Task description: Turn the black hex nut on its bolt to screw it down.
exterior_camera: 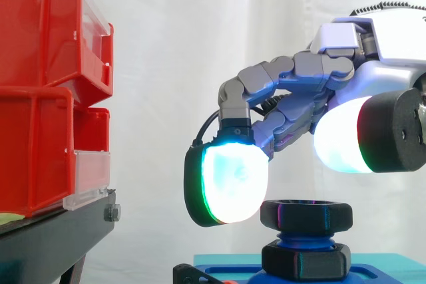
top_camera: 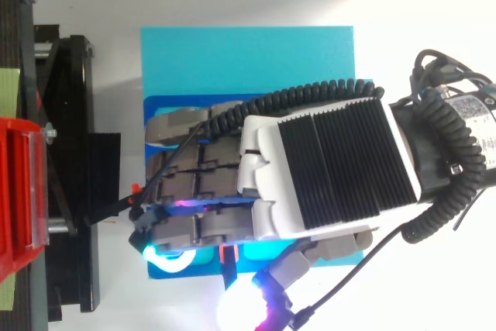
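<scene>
Here the hand hangs over the teal base plate. Its fingers arch downward, spread well apart from the thumb, and grip nothing. The black hex nut sits below the gap between them. It is just beside the lower edge of the glowing finger pad, perhaps touching it, and under the thumb, which is clear of it. The nut rides on an upright blue bolt, above a second black hex piece. With that axis vertical, the fingers likely need to drop straight down and straddle the nut before twisting.
</scene>
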You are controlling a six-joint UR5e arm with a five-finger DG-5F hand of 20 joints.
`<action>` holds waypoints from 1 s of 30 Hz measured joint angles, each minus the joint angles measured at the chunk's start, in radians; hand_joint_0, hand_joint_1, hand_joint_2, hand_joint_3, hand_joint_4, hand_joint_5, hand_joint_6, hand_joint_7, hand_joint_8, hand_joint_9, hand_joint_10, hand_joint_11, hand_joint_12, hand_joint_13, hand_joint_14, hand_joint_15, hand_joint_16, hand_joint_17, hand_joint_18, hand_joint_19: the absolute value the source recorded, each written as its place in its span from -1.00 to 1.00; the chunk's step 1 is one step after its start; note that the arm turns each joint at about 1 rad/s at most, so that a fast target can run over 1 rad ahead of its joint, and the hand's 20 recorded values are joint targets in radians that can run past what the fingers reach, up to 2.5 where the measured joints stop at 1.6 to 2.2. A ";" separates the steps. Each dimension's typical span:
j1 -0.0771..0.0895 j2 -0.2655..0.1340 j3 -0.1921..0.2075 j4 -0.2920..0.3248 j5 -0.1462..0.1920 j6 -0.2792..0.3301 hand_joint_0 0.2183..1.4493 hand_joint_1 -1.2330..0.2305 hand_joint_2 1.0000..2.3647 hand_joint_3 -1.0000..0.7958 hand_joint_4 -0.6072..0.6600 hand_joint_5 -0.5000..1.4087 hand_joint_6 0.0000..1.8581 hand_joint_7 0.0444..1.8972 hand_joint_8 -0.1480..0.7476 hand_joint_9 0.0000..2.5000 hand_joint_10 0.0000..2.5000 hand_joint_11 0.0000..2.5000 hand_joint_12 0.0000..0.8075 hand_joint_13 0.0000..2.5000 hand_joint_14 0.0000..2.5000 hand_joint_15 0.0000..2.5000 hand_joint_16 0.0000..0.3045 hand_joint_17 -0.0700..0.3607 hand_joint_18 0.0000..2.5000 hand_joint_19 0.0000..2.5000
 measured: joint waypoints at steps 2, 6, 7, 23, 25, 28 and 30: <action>-0.005 0.000 0.000 0.000 -0.008 -0.003 -0.54 0.09 -1.00 -0.44 0.27 -0.62 -0.46 0.19 -0.08 -0.58 -0.99 -0.73 -0.18 -0.57 -0.99 -0.82 -0.68 -0.17 -0.68 -0.81; -0.013 0.000 0.000 -0.002 -0.028 -0.016 -0.54 0.09 -1.00 -0.44 0.26 -0.62 -0.46 0.20 -0.08 -0.58 -0.99 -0.73 -0.18 -0.57 -0.99 -0.82 -0.68 -0.17 -0.68 -0.81; -0.015 0.000 0.000 -0.003 -0.033 -0.019 -0.54 0.09 -1.00 -0.44 0.27 -0.62 -0.46 0.19 -0.08 -0.58 -0.99 -0.73 -0.18 -0.57 -0.99 -0.83 -0.68 -0.17 -0.68 -0.81; -0.028 -0.001 -0.001 -0.013 -0.047 -0.035 -0.54 0.09 -1.00 -0.44 0.26 -0.62 -0.46 0.20 -0.08 -0.58 -0.99 -0.72 -0.18 -0.57 -0.99 -0.82 -0.68 -0.17 -0.67 -0.81; -0.030 0.000 -0.001 -0.015 -0.049 -0.035 -0.54 0.09 -1.00 -0.44 0.27 -0.62 -0.46 0.20 -0.08 -0.58 -0.99 -0.72 -0.18 -0.57 -0.99 -0.82 -0.68 -0.17 -0.67 -0.81; -0.034 0.000 -0.001 -0.017 -0.057 -0.035 -0.54 0.09 -1.00 -0.44 0.26 -0.62 -0.46 0.20 -0.08 -0.58 -0.99 -0.73 -0.19 -0.57 -0.99 -0.82 -0.68 -0.17 -0.67 -0.81; -0.037 0.000 -0.001 -0.017 -0.063 -0.035 -0.54 0.09 -1.00 -0.44 0.27 -0.62 -0.46 0.20 -0.08 -0.58 -0.99 -0.73 -0.18 -0.57 -0.99 -0.82 -0.68 -0.17 -0.67 -0.81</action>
